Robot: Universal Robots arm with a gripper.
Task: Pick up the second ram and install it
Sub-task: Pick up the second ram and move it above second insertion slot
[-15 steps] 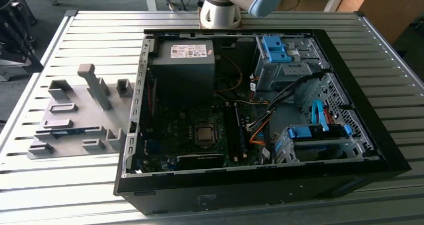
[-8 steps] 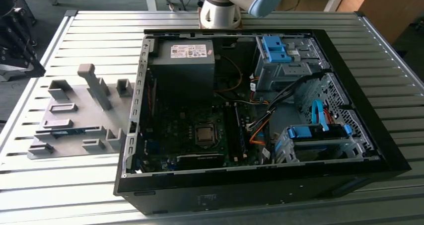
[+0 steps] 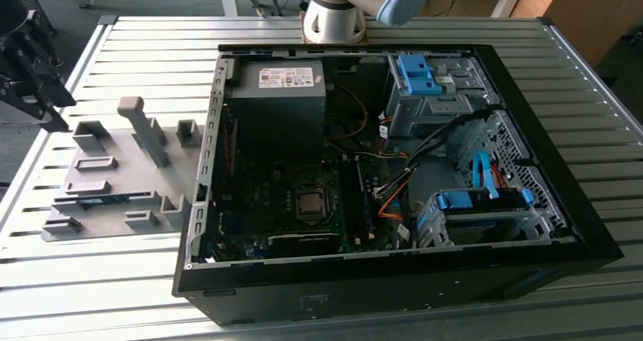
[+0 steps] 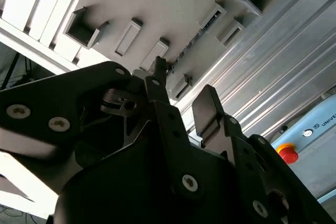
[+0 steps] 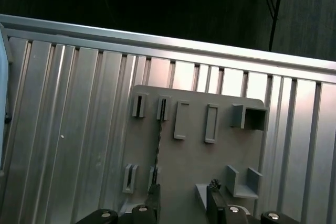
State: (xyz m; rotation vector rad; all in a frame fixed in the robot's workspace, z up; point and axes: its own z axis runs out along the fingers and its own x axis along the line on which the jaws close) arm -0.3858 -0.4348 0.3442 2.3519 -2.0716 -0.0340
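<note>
Pincer [image 5: 184, 199] open and empty, poised above the grey holder plate [image 5: 210, 156] on the ribbed metal worktop [image 5: 63, 129]. The second ram [image 5: 158, 145], a thin blue-green board, stands on edge in two slotted blocks. Judgement: jaws should straddle its long edge squarely, mid-length, then lift straight; the matte plastic slots may bind.

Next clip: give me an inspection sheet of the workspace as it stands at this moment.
Surface: slatted metal table, carrying an open computer case and a grey holder plate.
Job's things: second ram sits in holder slots on the plate, not gripped.
Clutter: nothing seen.
Grippers: tool open, empty, apart from the ram.
Cables: wire bundles inside the case.
Surroundings: robot base behind the case in the exterior view; red stop button beyond the table.
</note>
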